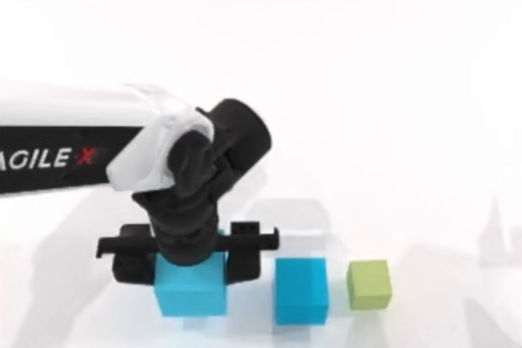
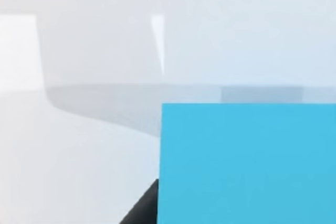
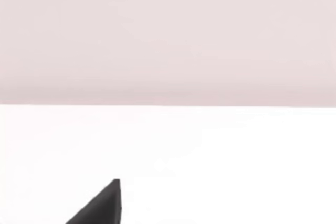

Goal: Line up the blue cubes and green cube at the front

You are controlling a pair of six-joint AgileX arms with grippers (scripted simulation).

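Our left gripper [image 1: 189, 262] holds the left blue cube [image 1: 192, 285]; other blue cube [image 1: 301, 290] then green cube [image 1: 369, 284] sit right; right jaws: cannot tell.

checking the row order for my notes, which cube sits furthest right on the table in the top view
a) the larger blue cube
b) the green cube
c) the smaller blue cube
b: in the top view the green cube ends the row at the right, with the smaller blue cube in the middle and the larger blue cube at the left under the left pincer.
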